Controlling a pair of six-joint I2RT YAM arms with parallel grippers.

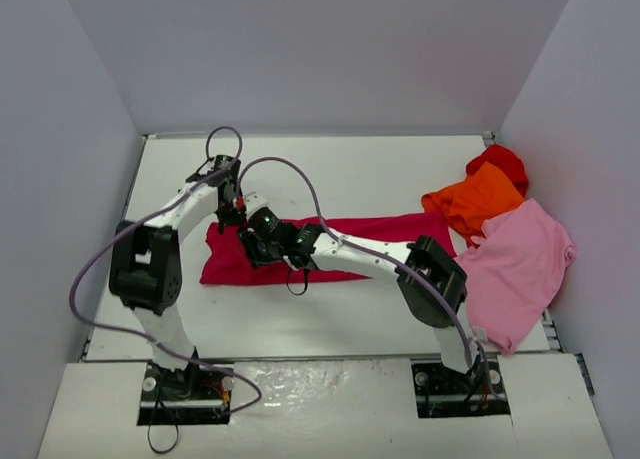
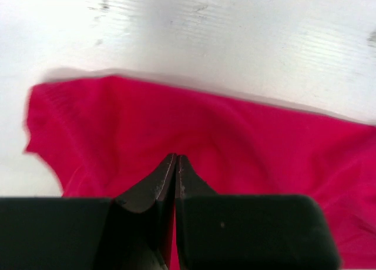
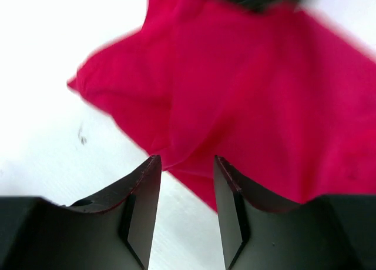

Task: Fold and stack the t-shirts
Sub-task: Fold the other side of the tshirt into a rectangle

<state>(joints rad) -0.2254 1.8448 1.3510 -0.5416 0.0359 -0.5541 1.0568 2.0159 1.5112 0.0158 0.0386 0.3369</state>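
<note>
The crimson t-shirt (image 1: 225, 264) lies as a long folded band across the middle of the table. My left gripper (image 1: 234, 211) is at the band's far left edge. In the left wrist view its jaws (image 2: 176, 157) are pressed together, and the creases of the crimson cloth (image 2: 264, 146) pass to either side of the tips. My right gripper (image 1: 254, 245) hovers over the band's left part. In the right wrist view it (image 3: 187, 161) stands open, with bare table in the gap and the cloth's edge (image 3: 252, 93) just beyond the tips.
At the right side lie an orange t-shirt (image 1: 475, 201), a bright red one (image 1: 500, 162) behind it and a light pink one (image 1: 520, 264) spread toward the near right corner. White walls close the table in on three sides. Both arms' cables loop over the left half.
</note>
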